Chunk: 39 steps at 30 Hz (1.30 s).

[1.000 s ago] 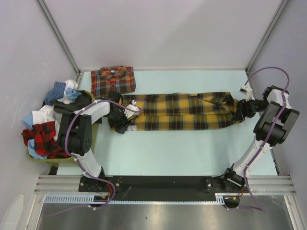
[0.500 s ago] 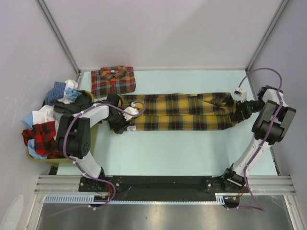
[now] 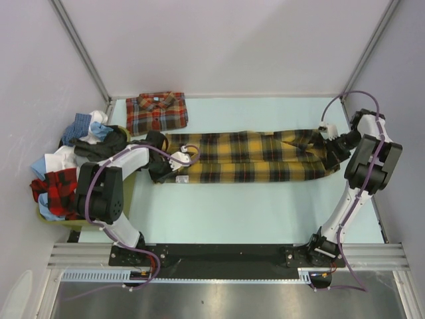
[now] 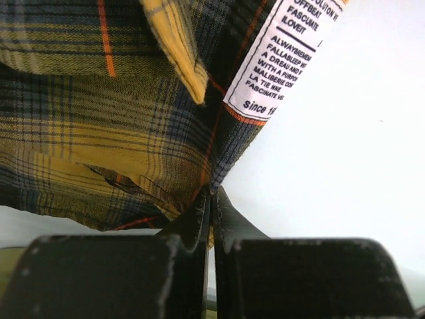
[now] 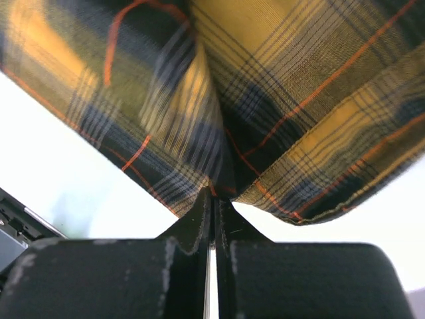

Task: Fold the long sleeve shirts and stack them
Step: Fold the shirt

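Note:
A yellow-and-black plaid long sleeve shirt (image 3: 249,156) lies folded into a long band across the middle of the table. My left gripper (image 3: 161,166) is shut on its left end; the left wrist view shows the fabric (image 4: 113,133) pinched at the gripper and a white care label (image 4: 279,53) beyond its tips. My right gripper (image 3: 330,147) is shut on the shirt's right end, with the plaid cloth (image 5: 265,100) caught at its tips (image 5: 214,193). A red-orange plaid shirt (image 3: 157,111) lies folded at the back left.
A heap of mixed clothes (image 3: 66,173) fills a yellow-green basket (image 3: 50,218) at the table's left edge. Grey walls with metal frame posts (image 3: 80,46) close in the back and sides. The pale table (image 3: 232,212) runs bare in front of the shirt.
Both grippers closed onto the ends of the yellow shirt. The right gripper moved slightly down and turned at the right end, and the left gripper shifted slightly back.

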Each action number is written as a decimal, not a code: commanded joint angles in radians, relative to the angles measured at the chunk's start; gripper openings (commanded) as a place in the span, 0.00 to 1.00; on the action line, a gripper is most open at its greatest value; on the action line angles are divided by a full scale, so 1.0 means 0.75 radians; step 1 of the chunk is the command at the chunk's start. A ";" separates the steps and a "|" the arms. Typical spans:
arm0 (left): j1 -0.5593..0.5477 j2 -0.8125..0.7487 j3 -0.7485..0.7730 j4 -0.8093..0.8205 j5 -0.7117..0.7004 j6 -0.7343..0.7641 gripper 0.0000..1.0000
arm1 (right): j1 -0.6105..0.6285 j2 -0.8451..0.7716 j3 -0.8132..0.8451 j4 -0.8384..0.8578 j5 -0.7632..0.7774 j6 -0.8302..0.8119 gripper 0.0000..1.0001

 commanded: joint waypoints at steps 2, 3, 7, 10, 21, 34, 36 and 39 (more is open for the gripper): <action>-0.020 -0.045 0.023 -0.128 0.005 0.055 0.00 | 0.040 0.068 -0.099 0.173 0.211 0.176 0.00; -0.030 -0.059 0.017 -0.133 0.007 0.056 0.00 | 0.042 0.068 -0.107 0.192 0.230 0.191 0.00; -0.134 -0.122 -0.067 -0.165 0.007 0.051 0.00 | 0.026 0.104 -0.077 0.296 0.344 0.254 0.00; -0.236 -0.180 -0.137 -0.192 0.020 0.033 0.00 | 0.021 0.196 0.040 0.378 0.399 0.273 0.00; -0.487 -0.245 0.096 -0.505 0.341 -0.039 0.47 | 0.024 0.291 0.392 0.452 0.332 0.403 0.54; -0.118 0.585 1.020 -0.435 0.208 -0.272 0.59 | -0.183 0.006 0.065 0.390 -0.138 1.008 0.77; -0.106 0.628 1.039 -0.433 0.188 -0.272 0.59 | -0.175 0.008 -0.015 0.421 -0.159 1.052 0.76; -0.077 0.673 1.037 -0.431 0.177 -0.264 0.56 | -0.144 0.013 -0.111 0.489 -0.149 1.093 0.74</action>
